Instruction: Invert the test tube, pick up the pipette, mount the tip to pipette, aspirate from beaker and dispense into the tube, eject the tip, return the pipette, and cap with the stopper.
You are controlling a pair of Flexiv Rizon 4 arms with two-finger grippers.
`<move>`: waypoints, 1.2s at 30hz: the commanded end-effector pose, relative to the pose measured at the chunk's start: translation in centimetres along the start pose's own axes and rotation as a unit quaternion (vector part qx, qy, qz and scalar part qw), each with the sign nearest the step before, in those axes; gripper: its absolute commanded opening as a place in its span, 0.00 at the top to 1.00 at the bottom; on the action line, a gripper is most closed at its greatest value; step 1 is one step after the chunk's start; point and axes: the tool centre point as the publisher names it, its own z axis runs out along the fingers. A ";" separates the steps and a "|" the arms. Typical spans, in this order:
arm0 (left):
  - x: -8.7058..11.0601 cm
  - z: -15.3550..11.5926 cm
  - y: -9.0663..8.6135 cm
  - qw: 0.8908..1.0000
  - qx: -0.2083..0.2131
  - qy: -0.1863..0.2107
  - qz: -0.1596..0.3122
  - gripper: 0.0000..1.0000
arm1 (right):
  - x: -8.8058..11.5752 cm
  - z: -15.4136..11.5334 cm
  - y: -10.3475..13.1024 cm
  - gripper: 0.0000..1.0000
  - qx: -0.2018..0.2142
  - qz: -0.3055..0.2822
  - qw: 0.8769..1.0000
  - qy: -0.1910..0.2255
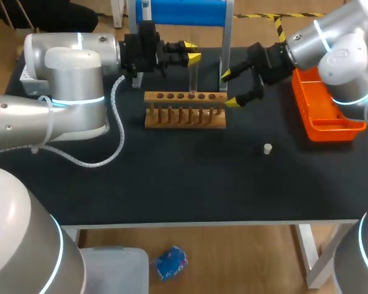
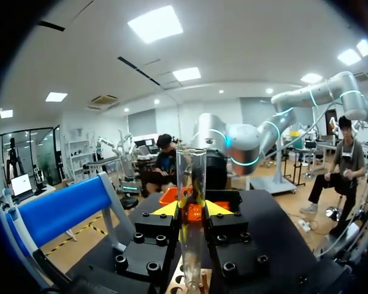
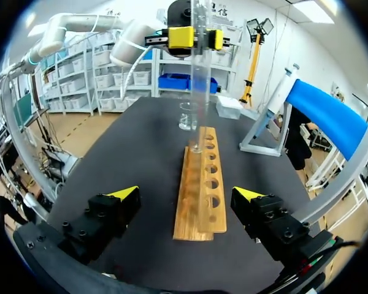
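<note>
Clamping the test tube upright, the left gripper is seemingly seating it in the rack. The right gripper is hovering agape.

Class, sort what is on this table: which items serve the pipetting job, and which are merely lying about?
Job: test tube in left end effector, wooden rack, beaker, stopper.
Lying about, use unclear: orange tray, blue stand.
</note>
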 end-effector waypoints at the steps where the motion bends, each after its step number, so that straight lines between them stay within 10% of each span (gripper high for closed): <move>1: -0.5 0.3 0.4 1.000 0.000 0.009 -0.002 1.00 | -0.3 0.5 -0.1 0.00 -0.006 0.005 1.000 -0.007; 36: -2.4 0.8 3.7 1.000 -0.001 0.003 0.021 1.00 | -0.3 0.5 -0.1 0.00 -0.006 0.005 1.000 -0.007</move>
